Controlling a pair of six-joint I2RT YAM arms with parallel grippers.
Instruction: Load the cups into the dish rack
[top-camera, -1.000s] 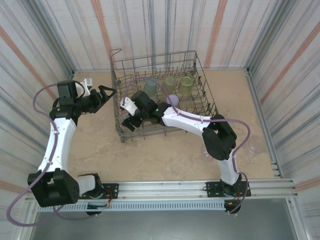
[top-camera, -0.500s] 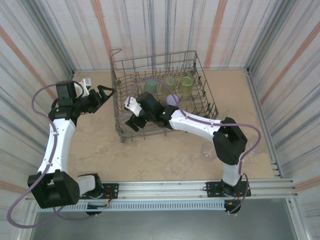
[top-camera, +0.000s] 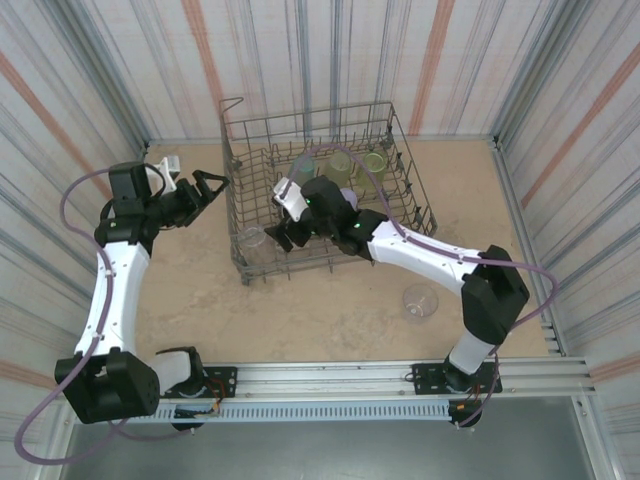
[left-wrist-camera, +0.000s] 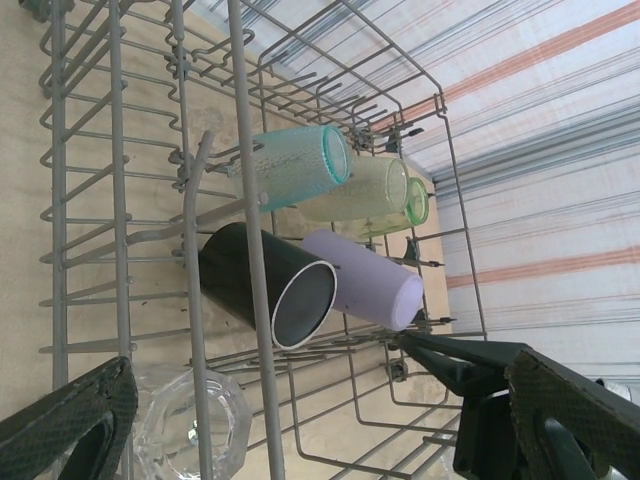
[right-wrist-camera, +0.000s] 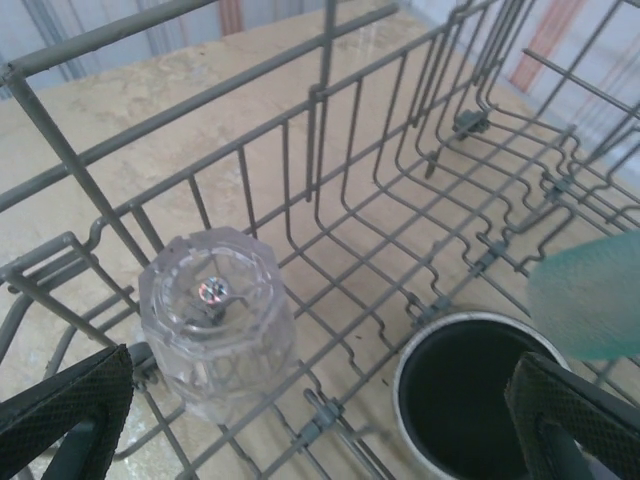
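Right wrist has pulled back toward the rack's middle, uncovering a clear cup (top-camera: 252, 238) standing base-up in the lower-left corner of the dish rack (top-camera: 310, 113). I see my right gripper (right-wrist-camera: 320, 380) spread wide and empty above that cup and the black mug (right-wrist-camera: 470, 400). My left gripper (top-camera: 213, 184) hangs open, holding nothing, just left of the rack. Another clear cup (top-camera: 420, 300) sits on the table (top-camera: 330, 310), lower right.

You're looking at a robot test cell rather than a kitchen. Striped curtain walls (top-camera: 90, 70) box in a plain beige worktop (top-camera: 330, 300), and white robot arms (top-camera: 110, 280) are bolted to a metal rail (top-camera: 330, 372) along its near edge.
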